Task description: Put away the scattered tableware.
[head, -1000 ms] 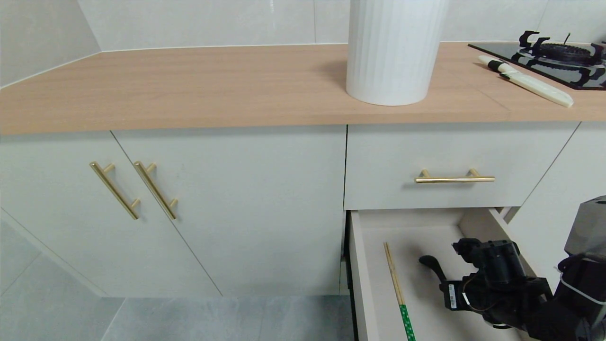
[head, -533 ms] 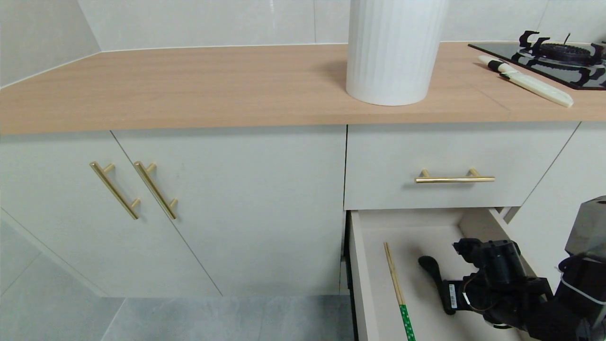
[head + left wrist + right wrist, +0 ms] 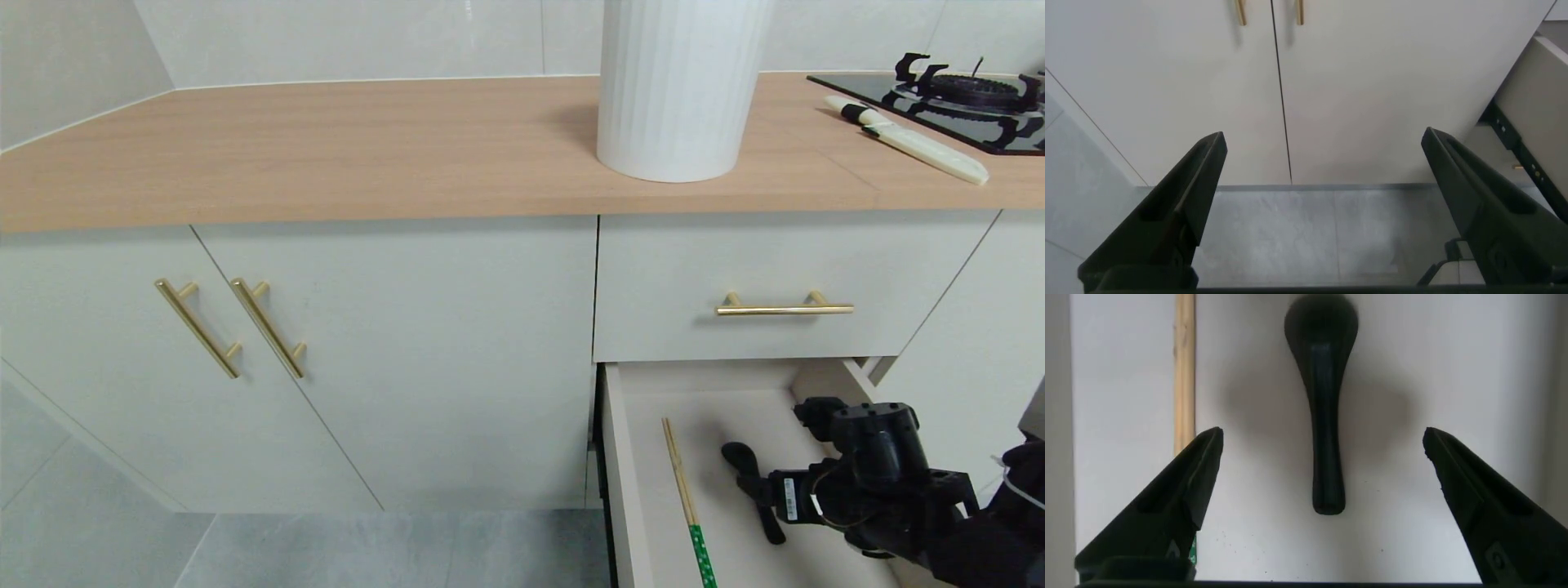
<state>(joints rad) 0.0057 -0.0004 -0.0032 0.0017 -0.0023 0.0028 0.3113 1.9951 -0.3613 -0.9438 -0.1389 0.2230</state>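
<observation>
Black plastic spoon (image 3: 743, 461) lay flat in the open white drawer (image 3: 627, 457) beside wooden green-tipped chopsticks (image 3: 682, 490), apparently stowed there; the right gripper (image 3: 1321, 469) hung above it, spread wide, gripping nothing.

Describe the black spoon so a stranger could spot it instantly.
Under the wooden counter, on the right, one drawer stands pulled open. Inside lie light wooden chopsticks and, to their right, the spoon: the only black, short, round-ended utensil there.
</observation>
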